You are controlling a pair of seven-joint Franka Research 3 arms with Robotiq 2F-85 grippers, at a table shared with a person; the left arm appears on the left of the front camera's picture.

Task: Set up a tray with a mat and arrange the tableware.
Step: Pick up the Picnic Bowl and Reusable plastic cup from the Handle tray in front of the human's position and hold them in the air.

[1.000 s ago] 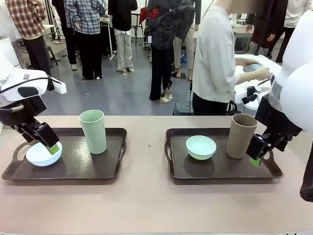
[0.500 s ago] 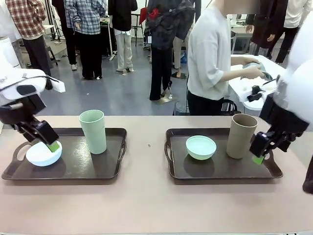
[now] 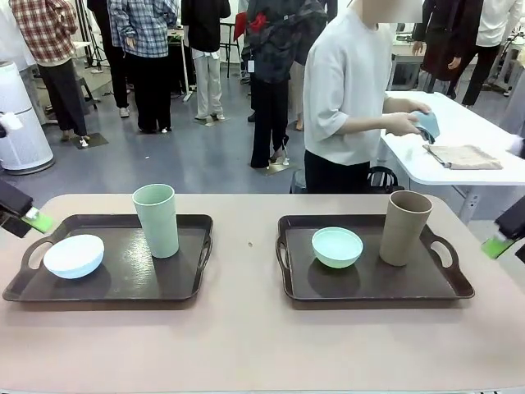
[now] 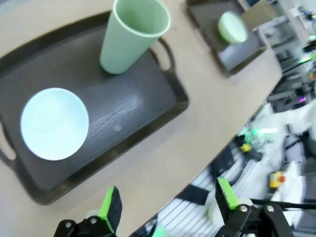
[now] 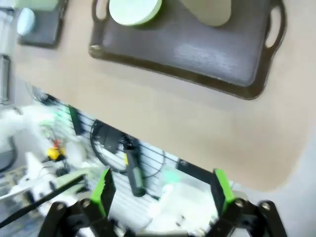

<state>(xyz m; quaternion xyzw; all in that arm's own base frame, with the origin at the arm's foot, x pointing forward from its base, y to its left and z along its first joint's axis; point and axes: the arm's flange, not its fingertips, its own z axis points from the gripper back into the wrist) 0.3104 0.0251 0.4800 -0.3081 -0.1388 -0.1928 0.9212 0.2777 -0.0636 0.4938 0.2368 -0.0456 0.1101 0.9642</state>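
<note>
The pale blue bowl (image 3: 74, 255) and pale green cup (image 3: 156, 220) sit on the left tray (image 3: 131, 279), and the mint green bowl (image 3: 337, 246) and tan cup (image 3: 405, 227) on the right tray (image 3: 369, 283), same spots as 1 second ago. What's changed is that both arms have pulled right back to the table edges, with the left fingers (image 4: 112, 210) and right fingers (image 5: 103, 190) spread wide and holding nothing. So all 4 pieces look placed, but the trays are bare underneath and the person (image 3: 349, 90) is handling a blue cloth (image 3: 426, 125) at a side table (image 3: 492, 174), so I'd guess the lining step is still open.
</note>
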